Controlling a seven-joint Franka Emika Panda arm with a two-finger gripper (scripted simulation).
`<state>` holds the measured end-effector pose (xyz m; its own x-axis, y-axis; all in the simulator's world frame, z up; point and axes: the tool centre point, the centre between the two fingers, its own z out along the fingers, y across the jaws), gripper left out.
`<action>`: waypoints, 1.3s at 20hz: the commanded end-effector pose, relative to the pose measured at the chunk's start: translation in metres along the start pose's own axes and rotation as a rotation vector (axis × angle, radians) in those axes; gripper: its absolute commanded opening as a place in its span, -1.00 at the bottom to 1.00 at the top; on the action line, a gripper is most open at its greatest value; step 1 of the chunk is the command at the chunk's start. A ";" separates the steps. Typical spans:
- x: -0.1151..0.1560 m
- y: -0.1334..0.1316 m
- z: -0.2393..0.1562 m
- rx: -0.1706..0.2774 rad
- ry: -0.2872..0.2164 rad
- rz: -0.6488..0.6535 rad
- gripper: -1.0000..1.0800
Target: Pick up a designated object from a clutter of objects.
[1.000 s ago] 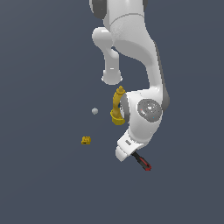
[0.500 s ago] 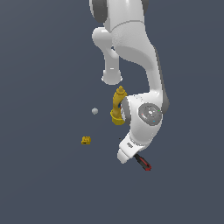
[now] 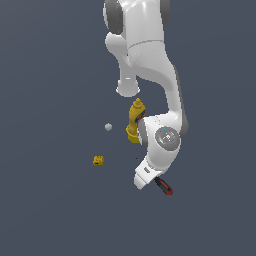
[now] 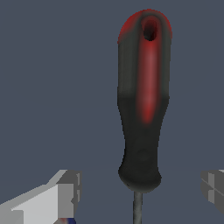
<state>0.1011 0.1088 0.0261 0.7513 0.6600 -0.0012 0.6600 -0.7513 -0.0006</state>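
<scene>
Looking at the exterior view: white arm (image 3: 160,140) bent low over the clutter, screwdriver (image 3: 164,186) poking out beneath its wrist, yellow mustard bottle (image 3: 135,120) partly hidden behind, small white ball (image 3: 108,127) and tiny yellow block (image 3: 98,160) apart toward the exterior view's left. Turning to the wrist view: black-and-red screwdriver (image 4: 142,109) lying between the fingertips (image 4: 57,199), jaws spread wide, gripping nothing, clear gaps on both sides.

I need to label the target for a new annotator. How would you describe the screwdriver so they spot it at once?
Find the white robot arm in the exterior view and follow it down to its lowest end. A black-and-red handle pokes out there: the screwdriver. In the wrist view it lies between the tool's spread fingers. Unlike the yellow bottle higher up, it is slim, dark, with a thin metal shaft.
</scene>
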 end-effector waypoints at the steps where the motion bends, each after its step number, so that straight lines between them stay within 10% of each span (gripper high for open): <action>1: 0.000 0.000 0.008 -0.001 0.001 0.000 0.92; 5: 0.001 0.001 0.011 -0.001 0.001 -0.001 0.92; 6: 0.001 0.001 0.011 -0.001 0.001 -0.001 -1.00; 26: 0.005 -0.004 -0.019 -0.001 0.001 -0.001 -1.00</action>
<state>0.1012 0.1131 0.0362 0.7510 0.6603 -0.0027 0.6603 -0.7510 -0.0014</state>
